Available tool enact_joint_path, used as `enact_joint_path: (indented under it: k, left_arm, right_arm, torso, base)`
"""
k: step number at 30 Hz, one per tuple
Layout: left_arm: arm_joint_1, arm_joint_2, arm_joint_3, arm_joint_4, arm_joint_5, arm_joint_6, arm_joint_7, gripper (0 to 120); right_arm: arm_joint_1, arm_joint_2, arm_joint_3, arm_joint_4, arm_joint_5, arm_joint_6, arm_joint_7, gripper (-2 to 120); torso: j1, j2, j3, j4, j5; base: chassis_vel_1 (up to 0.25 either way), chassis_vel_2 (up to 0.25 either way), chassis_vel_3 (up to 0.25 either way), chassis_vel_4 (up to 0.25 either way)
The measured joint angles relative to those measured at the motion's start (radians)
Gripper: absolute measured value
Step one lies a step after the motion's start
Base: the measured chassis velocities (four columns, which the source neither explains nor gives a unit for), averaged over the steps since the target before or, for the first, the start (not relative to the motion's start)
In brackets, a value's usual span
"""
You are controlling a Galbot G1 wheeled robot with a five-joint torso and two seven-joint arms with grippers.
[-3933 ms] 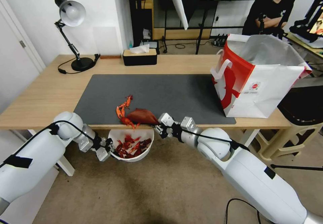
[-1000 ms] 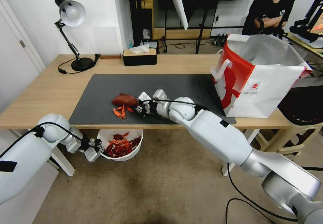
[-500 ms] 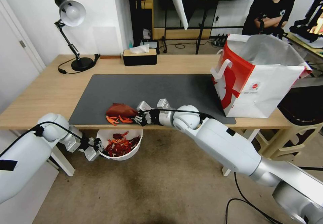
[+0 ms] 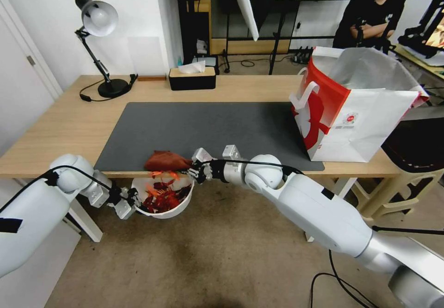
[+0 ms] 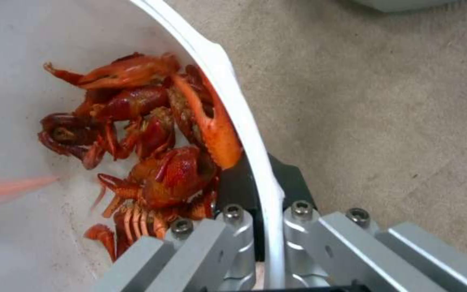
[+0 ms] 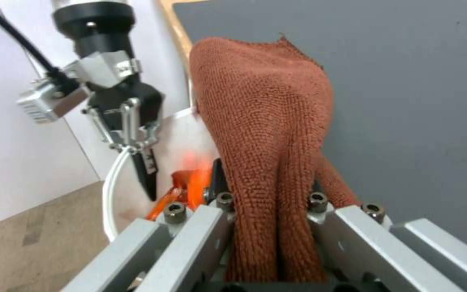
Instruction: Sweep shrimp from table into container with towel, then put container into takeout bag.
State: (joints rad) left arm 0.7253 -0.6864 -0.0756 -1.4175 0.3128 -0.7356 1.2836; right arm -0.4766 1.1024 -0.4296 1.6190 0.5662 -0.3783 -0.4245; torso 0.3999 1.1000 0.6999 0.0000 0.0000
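— What has the right gripper got?

— The towel, pinched tight between its fingers, right at the table's near edge. Several shrimp are just tipping off that edge.

— And the left gripper?

— It is clamped on the bowl's rim, one finger inside and one outside, holding the bowl just below the edge under the towel. A red heap already lies inside.

— So which step is this?

— The end of a sweep, I judge. No shrimp show on the mat, so sweeping looks about finished. Next, the bowl must go to the bag, standing open at the table's right end; the bowl should stay level.

— What has changed?

— A second ago the towel and last shrimp lay further in on the mat; both have since come to the lip.
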Motion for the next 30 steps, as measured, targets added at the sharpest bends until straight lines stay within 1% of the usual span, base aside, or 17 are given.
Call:
enact_joint_path:
  k: [13, 17, 20, 21, 22, 25, 26, 27, 28, 29, 30]
  left_arm:
    - [-0.001, -0.006, 0.006, -0.001, 0.000, 0.000, -0.001, 0]
    - [-0.001, -0.006, 0.007, -0.002, 0.000, 0.000, -0.001, 0]
    - [0.002, -0.004, 0.006, -0.003, 0.000, 0.000, -0.001, 0]
    - [0.007, -0.004, 0.004, -0.004, 0.000, 0.000, -0.001, 0]
    - [0.007, -0.004, 0.004, -0.004, 0.000, 0.000, -0.001, 0]
    - [0.014, -0.004, 0.001, -0.008, 0.000, 0.000, -0.001, 0]
    - [0.014, -0.004, 0.001, -0.008, 0.000, 0.000, -0.001, 0]
    - [0.020, -0.004, -0.001, -0.013, 0.001, 0.000, -0.001, 0]
    - [0.025, -0.004, -0.002, -0.017, 0.002, 0.000, -0.001, 0]
    - [0.030, -0.004, -0.003, -0.021, 0.003, 0.000, -0.001, 0]
    - [0.030, -0.004, -0.003, -0.021, 0.003, 0.000, -0.001, 0]
  right_arm:
    - [-0.040, -0.025, 0.005, 0.066, 0.026, -0.009, -0.002, 4]
    - [-0.055, -0.025, 0.026, 0.079, 0.046, -0.006, 0.003, 4]
    - [-0.067, -0.018, 0.064, 0.089, 0.081, -0.002, 0.026, 4]
    - [-0.076, -0.013, 0.090, 0.097, 0.116, 0.000, 0.053, 4]
    - [-0.076, -0.013, 0.090, 0.097, 0.116, 0.000, 0.053, 4]
    - [-0.094, -0.004, 0.137, 0.114, 0.189, 0.006, 0.110, 4]
    - [-0.094, -0.004, 0.137, 0.114, 0.189, 0.006, 0.110, 4]
    - [-0.111, 0.003, 0.183, 0.128, 0.259, 0.017, 0.162, 4]
    - [-0.126, 0.007, 0.223, 0.142, 0.300, 0.022, 0.216, 4]
    - [-0.140, 0.010, 0.259, 0.157, 0.315, 0.021, 0.285, 4]
    - [-0.140, 0.010, 0.259, 0.157, 0.315, 0.021, 0.285, 4]
  torso:
    - [0.000, 0.000, 0.000, 0.0000, 0.0000]
    - [0.000, 0.000, 0.000, 0.0000, 0.0000]
    - [0.000, 0.000, 0.000, -0.0001, 0.0000]
    - [0.000, 0.000, 0.000, 0.0000, 0.0000]
    - [0.000, 0.000, 0.000, 0.0000, 0.0000]
    - [0.000, 0.000, 0.000, 0.0000, 0.0000]
    - [0.000, 0.000, 0.000, 0.0000, 0.0000]
    - [0.000, 0.000, 0.000, 0.0000, 0.0001]
    - [0.000, 0.000, 0.000, 0.0000, 0.0000]
    - [0.000, 0.000, 0.000, 0.0001, 0.0000]
    - [0.000, 0.000, 0.000, 0.0001, 0.0000]
  base:
    - [0.000, 0.000, 0.000, 0.000]
    - [0.000, 0.000, 0.000, 0.000]
    - [0.000, 0.000, 0.000, 0.000]
    - [0.000, 0.000, 0.000, 0.000]
    - [0.000, 0.000, 0.000, 0.000]
    - [0.000, 0.000, 0.000, 0.000]
    - [0.000, 0.000, 0.000, 0.000]
    - [0.000, 0.000, 0.000, 0.000]
    - [0.000, 0.000, 0.000, 0.000]
    - [0.000, 0.000, 0.000, 0.000]
    - [0.000, 0.000, 0.000, 0.000]
